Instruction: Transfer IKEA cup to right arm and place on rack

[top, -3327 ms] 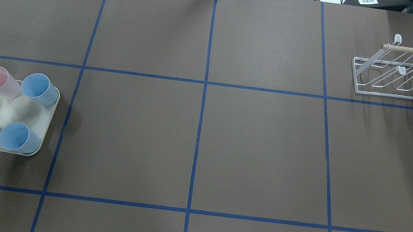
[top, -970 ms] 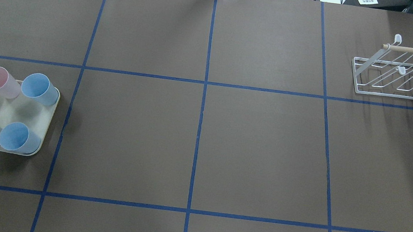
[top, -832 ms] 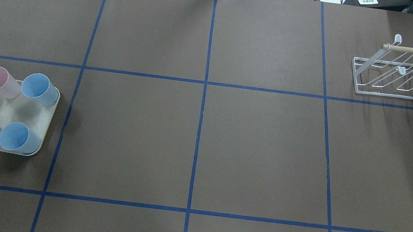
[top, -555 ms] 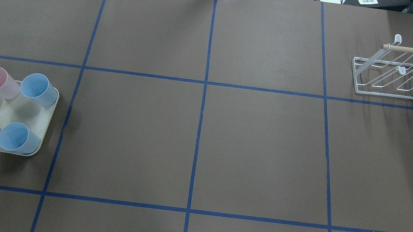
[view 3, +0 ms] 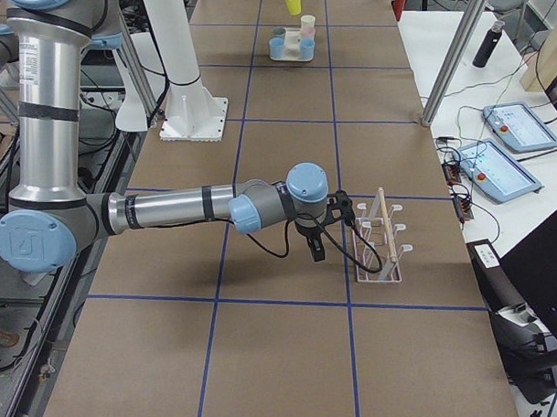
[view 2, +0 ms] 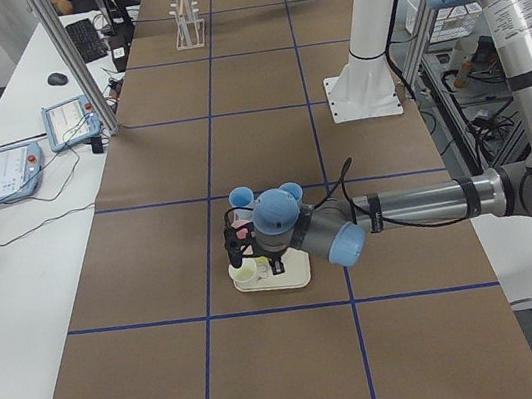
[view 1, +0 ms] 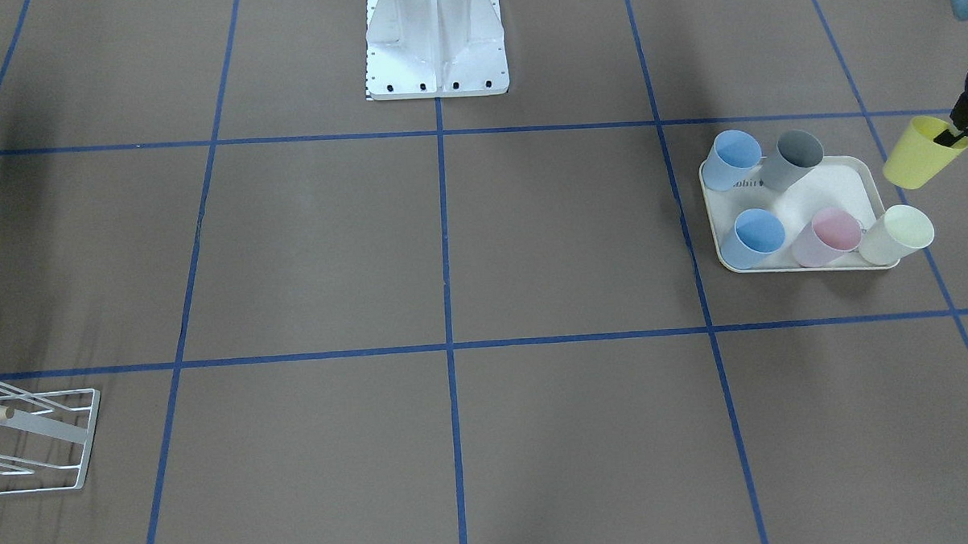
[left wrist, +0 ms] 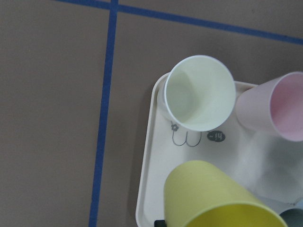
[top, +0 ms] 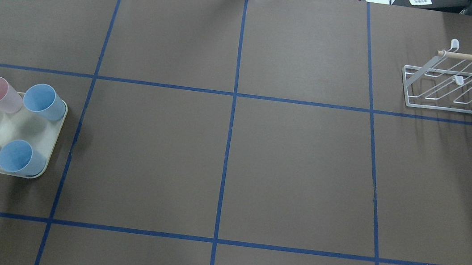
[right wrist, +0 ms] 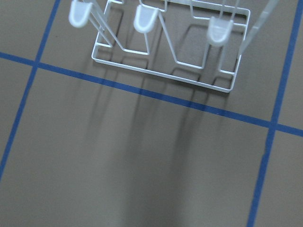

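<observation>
You have the yellow plastic cup [view 1: 919, 156] up off the cream rabbit-print tray [view 1: 839, 181]. In the front-facing view it hangs tilted in the air, just past the tray's outer end. The left jaws are closed on its rim, with one black finger [view 1: 944, 137] reaching inside the mouth and the wall pinched. From the left wrist camera you see the cup's yellow side low in the picture, above the tray's corner. The long grey left arm [view 2: 419, 206] stretches out over the tray in the side view.

Five cups stand mouth-up on the tray. Two light blue cups [view 1: 734, 157] and a dark grey cup [view 1: 796, 158] sit there, with a pink cup [view 1: 827, 237] and a pale cream cup [view 1: 897, 235] touching side by side.

The white wire-frame rack with a wooden dowel [top: 449, 84] stands at the far opposite corner of the brown paper-covered surface marked with blue tape lines [top: 299, 167], well apart from the tray. Your right arm [view 3: 169, 212] reaches to it, and the right jaws point down just beside the rack's end. They show only in the side view, and they are wide open. The right wrist camera looks down on the rack's base and capped rod tips.
</observation>
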{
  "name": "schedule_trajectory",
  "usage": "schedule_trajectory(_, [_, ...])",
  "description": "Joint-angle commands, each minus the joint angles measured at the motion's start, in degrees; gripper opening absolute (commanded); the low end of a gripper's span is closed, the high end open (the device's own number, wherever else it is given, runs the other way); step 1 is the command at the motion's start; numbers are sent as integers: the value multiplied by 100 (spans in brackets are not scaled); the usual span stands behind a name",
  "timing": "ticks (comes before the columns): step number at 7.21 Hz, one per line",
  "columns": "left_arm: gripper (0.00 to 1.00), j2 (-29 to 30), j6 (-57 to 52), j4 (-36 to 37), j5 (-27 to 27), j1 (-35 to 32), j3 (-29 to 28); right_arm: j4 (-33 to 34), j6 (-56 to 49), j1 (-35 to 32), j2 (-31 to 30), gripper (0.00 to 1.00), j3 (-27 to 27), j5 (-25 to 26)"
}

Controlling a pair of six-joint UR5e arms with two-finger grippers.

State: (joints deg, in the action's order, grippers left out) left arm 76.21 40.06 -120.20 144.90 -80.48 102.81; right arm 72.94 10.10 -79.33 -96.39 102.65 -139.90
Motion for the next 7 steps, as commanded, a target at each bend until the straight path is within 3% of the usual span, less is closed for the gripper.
schedule_trajectory(1, [0,803,1532,-38,570,23,388,-1502,2369,965,233,100,-25,-29])
schedule_trajectory(3, [0,2181,3717,-274,734,844,380,-2439,4553,1786,917,100,-52,86])
schedule_trajectory(5, [0,3369,5399,-311,95,1785,362,-3098,5944,2087,1533,100,-17,104])
schedule_trajectory(7, [0,4057,6483,-974,-878,2692,162,-3854,7272,2629,2227,100,-78,278])
